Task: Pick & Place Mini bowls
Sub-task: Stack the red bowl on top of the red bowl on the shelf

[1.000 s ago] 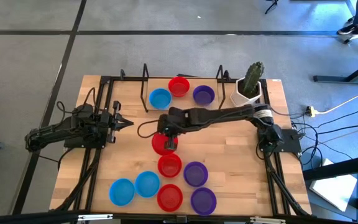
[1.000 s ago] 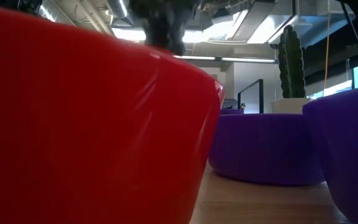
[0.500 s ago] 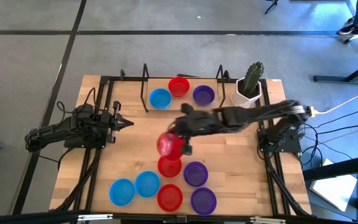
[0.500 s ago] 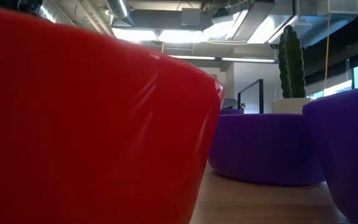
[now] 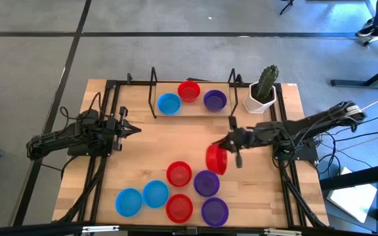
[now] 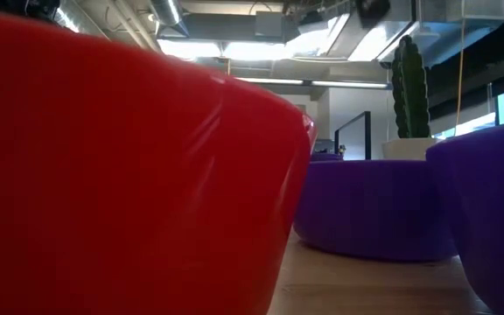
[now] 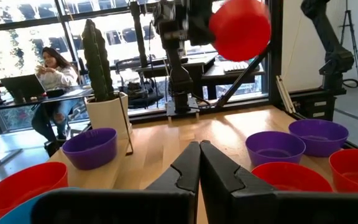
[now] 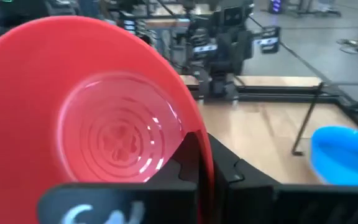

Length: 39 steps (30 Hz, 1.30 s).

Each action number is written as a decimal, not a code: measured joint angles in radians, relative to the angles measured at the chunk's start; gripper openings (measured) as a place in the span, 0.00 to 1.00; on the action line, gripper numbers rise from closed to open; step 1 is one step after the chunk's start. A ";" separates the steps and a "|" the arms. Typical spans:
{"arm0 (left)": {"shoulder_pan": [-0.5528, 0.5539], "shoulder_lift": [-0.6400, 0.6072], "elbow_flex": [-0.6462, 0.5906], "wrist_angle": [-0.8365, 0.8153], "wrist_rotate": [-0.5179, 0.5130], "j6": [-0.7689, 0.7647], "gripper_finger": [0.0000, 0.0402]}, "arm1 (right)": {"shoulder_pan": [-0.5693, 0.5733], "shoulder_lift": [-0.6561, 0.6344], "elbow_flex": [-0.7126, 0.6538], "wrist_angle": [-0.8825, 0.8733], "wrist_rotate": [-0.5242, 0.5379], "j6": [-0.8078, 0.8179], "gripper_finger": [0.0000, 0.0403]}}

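My right gripper hangs right of the table's middle, shut on a red mini bowl that is lifted clear. The left wrist view shows this bowl's outside high above the table. A blue, a red and a purple mini bowl sit in a row at the far edge. Several more rest upright near the front edge, among them a red one and a purple one. My left gripper waits shut at the table's left, touching nothing. My right gripper pinches the red bowl's wall at its rim, one finger inside and one outside. The fingers come about level from the table's right side. The bowl stands on edge, clear of the table, its hollow facing back toward the wrist.
A white pot with a cactus stands at the far right corner. Black upright bars frame the far row. Bare wood lies between the two groups of bowls. In the low view a red bowl fills the near foreground.
My right gripper has lifted the red bowl off the table's middle and carried it toward the right edge. It has tipped from pointing down to about level. The bowl has turned from upright onto its edge.
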<state>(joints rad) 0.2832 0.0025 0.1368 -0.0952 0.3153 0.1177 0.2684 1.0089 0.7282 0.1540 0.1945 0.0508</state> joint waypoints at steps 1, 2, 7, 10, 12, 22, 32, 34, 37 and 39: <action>0.000 0.000 0.000 0.000 0.000 0.000 0.01 | 0.000 -0.020 -0.048 0.037 -0.003 -0.002 0.01; 0.000 0.000 0.000 0.000 0.000 0.000 0.02 | 0.000 -0.035 -0.091 0.073 -0.004 -0.001 0.01; 0.000 0.000 0.000 0.000 0.000 0.000 0.02 | -0.001 -0.076 -0.283 0.285 0.021 -0.004 0.01; 0.000 0.000 0.000 -0.001 0.000 0.000 0.01 | -0.001 -0.074 -0.366 0.371 0.022 0.003 0.01; 0.000 0.000 0.000 -0.001 0.000 0.000 0.01 | -0.002 -0.074 -0.398 0.420 0.022 0.021 0.01; 0.000 0.000 0.000 -0.001 -0.001 0.000 0.02 | -0.008 -0.025 -0.119 0.207 0.210 -0.052 0.01; 0.000 0.000 0.000 0.000 -0.001 0.000 0.01 | -0.297 0.326 0.628 -0.551 0.319 -0.059 0.01; 0.000 0.000 0.000 0.000 -0.001 0.000 0.02 | -0.382 0.413 0.766 -0.651 0.310 -0.059 0.01; 0.000 0.000 0.000 0.000 -0.001 0.000 0.02 | -0.508 0.551 0.958 -0.793 0.219 -0.054 0.01; 0.000 0.000 0.000 0.000 -0.001 0.000 0.03 | -0.581 0.646 1.075 -0.893 0.153 -0.031 0.01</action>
<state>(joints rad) 0.2831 0.0025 0.1368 -0.0948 0.3145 0.1181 -0.3129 1.6553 1.8027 -0.7388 0.3478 0.0194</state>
